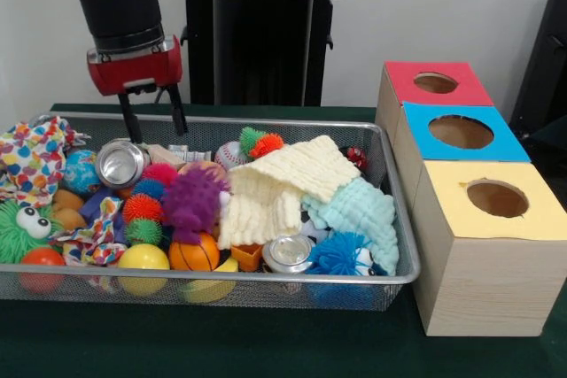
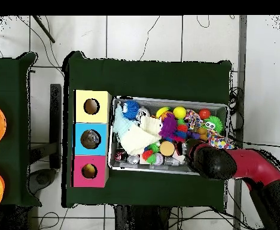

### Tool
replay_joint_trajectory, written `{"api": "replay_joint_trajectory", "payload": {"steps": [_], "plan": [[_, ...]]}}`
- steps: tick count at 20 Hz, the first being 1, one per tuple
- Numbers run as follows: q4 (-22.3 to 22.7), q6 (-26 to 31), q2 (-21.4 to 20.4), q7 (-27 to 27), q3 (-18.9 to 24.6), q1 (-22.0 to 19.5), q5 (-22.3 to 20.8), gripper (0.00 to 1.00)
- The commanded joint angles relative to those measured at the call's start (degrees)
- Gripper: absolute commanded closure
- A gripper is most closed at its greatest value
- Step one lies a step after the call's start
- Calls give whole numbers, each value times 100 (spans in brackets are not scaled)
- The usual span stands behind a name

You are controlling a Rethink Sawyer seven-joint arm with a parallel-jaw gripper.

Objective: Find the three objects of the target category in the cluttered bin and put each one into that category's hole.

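Observation:
My gripper (image 1: 153, 119) hangs open and empty over the back left part of the wire bin (image 1: 266, 278), its black fingers (image 1: 131, 123) just above a silver can (image 1: 121, 163). A second can (image 1: 288, 253) lies near the front rim. A cream cloth (image 1: 275, 188), a mint cloth (image 1: 363, 210) and a polka-dot cloth (image 1: 31, 161) lie among a small basketball (image 1: 193, 254), a yellow ball (image 1: 143, 258), a baseball (image 1: 230, 155) and a purple fuzzy toy (image 1: 190, 201). In the overhead view the arm's wrist (image 2: 211, 162) covers the gripper at the bin's (image 2: 166, 99) lower right corner.
Three wooden boxes with round holes stand beside the bin: red top (image 1: 434, 84), blue top (image 1: 461, 130), yellow top (image 1: 496, 199). From above they appear as yellow (image 2: 91, 106), blue (image 2: 91, 139) and red (image 2: 89, 171), left of the bin.

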Motion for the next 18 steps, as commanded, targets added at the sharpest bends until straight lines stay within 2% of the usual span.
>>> {"api": "replay_joint_trajectory", "payload": {"steps": [1, 3, 6, 8, 10, 15, 18], "plan": [[-826, -1168, 511, 1701, -1039, 180, 207, 0], [-994, -1121, 381, 1979, -1504, 450, 279, 0], [-1161, -1142, 283, 2017, -1960, 736, 441, 0], [-1249, -829, 379, 1641, -1944, 741, 579, 0], [-1352, -444, 345, 1617, -2234, 1003, 683, 0], [-1303, 160, 124, 2068, -3345, 1775, 671, 0], [-1196, -166, 197, 1960, -3625, 1839, 554, 0]]}}
